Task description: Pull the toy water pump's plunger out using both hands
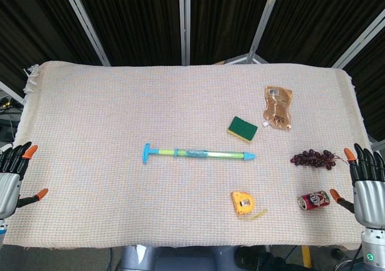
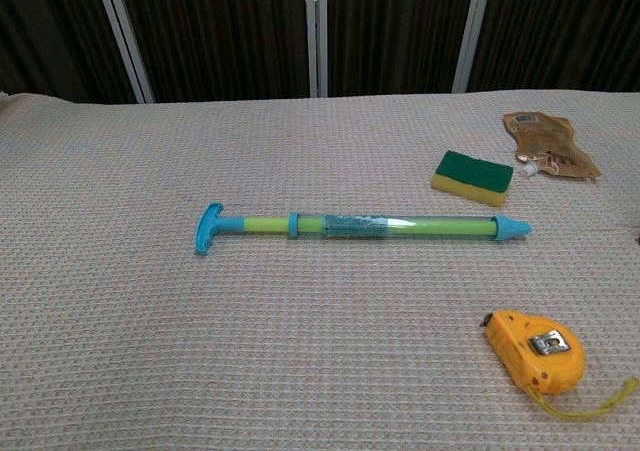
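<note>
Lying lengthwise at mid-table in the head view, the toy water pump points its blue T-handle toward the left hand and its nozzle toward the right hand; both hands wait at the cloth's side edges, fingers spread, holding nothing. A green sponge, brown pouch, grapes, soda can and yellow tape measure sit to the right. From the chest view, the pump rests untouched, the sponge beyond its nozzle and the tape measure nearer the camera; neither hand appears.
</note>
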